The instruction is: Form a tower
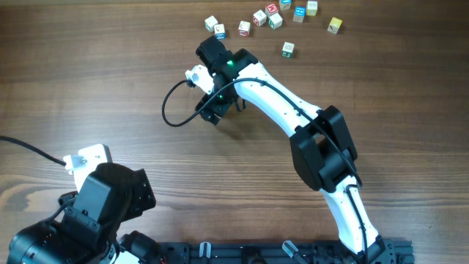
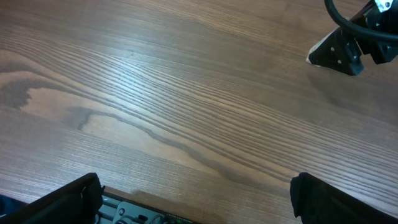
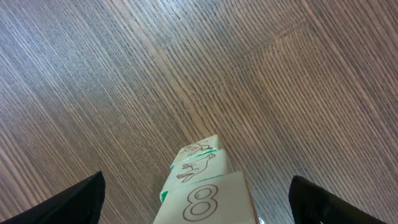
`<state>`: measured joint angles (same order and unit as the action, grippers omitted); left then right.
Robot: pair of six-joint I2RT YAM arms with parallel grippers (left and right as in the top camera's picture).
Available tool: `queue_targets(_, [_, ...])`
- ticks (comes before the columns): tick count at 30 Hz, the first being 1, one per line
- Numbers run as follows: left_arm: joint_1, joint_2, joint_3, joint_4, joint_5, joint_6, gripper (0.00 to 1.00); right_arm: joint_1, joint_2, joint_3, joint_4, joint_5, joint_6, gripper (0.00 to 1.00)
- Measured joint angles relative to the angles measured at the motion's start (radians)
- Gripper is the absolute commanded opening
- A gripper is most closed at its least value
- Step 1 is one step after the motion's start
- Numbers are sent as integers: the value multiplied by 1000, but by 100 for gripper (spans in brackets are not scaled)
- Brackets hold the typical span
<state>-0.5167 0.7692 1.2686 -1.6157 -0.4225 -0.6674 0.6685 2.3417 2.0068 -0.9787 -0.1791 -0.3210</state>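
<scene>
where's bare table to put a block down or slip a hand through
Free: the wide table left of the loose cubes and right arm, above the left arm; the middle strip between both arms; the far right past the right arm. Crowded: the top edge with the cubes, and around the tower at the right wrist.

Loose letter cubes (image 1: pixel 275 20) lie scattered near the far edge; wooden table (image 1: pixel 88 73) beneath.

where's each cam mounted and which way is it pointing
overhead: above the table, facing down; left arm and right arm show
left wrist: on the left gripper, facing bare wood; own fingertips at bottom corners
right wrist: on the right gripper, looking at the tower between its open fingers
shared: overhead and left wrist both see the right gripper
</scene>
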Motion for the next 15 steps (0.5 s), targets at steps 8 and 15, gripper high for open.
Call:
queue_targets(8, [0,0,0,0,0,0,100,-7,0,0,-1,4,-7,82])
queue_targets(15, [0,0,0,0,0,0,100,-18,0,-3,-1,5,-11,72])
